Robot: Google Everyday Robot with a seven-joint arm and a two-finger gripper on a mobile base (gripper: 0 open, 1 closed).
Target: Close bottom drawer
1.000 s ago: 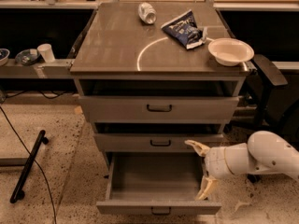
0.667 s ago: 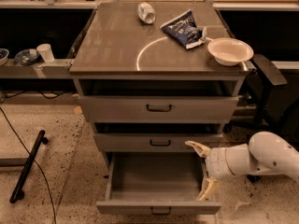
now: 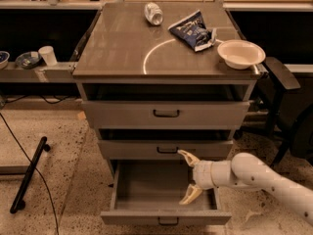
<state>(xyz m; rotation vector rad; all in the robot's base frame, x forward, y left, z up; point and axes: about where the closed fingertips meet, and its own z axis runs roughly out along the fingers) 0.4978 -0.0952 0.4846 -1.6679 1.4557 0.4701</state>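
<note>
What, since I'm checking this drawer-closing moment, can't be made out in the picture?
Camera view:
Bottom drawer: its right inner corner, hidden behind the open gripper.
Arm: cut off by the right edge.
Middle drawer: inside too dark to see.
Whether the gripper touches the drawer: unclear.

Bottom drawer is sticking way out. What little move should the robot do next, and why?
Probably back the gripper out to the front of the bottom drawer: the gripper is open and hangs over the drawer's inside, behind the panel it must push.
</note>
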